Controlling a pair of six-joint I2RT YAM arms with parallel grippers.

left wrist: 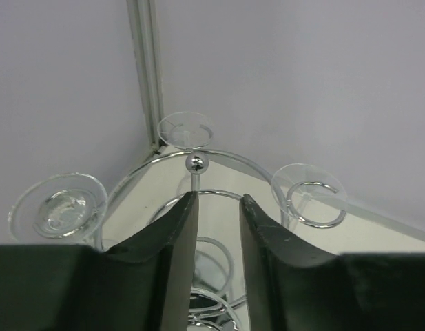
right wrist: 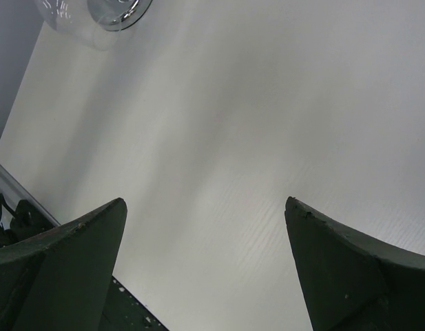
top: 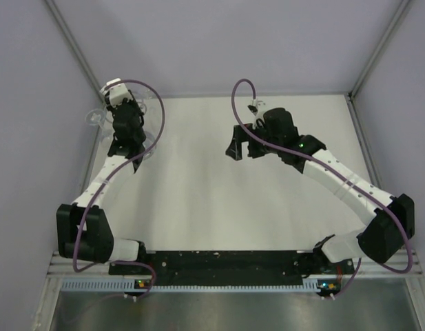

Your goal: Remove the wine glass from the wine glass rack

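- Chrome wire and clear glass fill the left wrist view. The wine glass rack (left wrist: 144,165) stands at the table's far corner. 3 wine glasses (left wrist: 186,129) hang foot-up from its arms, 1 behind the ball-topped post (left wrist: 195,163) and 1 out to each side of it.
- The left gripper (left wrist: 218,196) hovers just in front of that post, above the rack's lower rings. Its fingers are parted by only a narrow slit, and I see nothing caught between them.
- The right gripper (right wrist: 204,201) is well away from the rack over bare table (right wrist: 267,103), spread wide and empty.
- The main risk, as I judge it, is that the slit looks too narrow to slip cleanly round a stem. A reach from here could bump the post or a curved arm, rock the rack and knock the glasses together.
- A straight lift might also snag a foot on its ring. The glass probably has to slide out along the arm.
- The overhead view shows both arms and how far apart they work, but the rack there is only faint glass outlines beside the left wrist.
- Only the left wrist view shows the rings, feet and post clearly.
- The right wrist view catches a shiny round scrap (right wrist: 109,10) at its top corner, too cropped to name.
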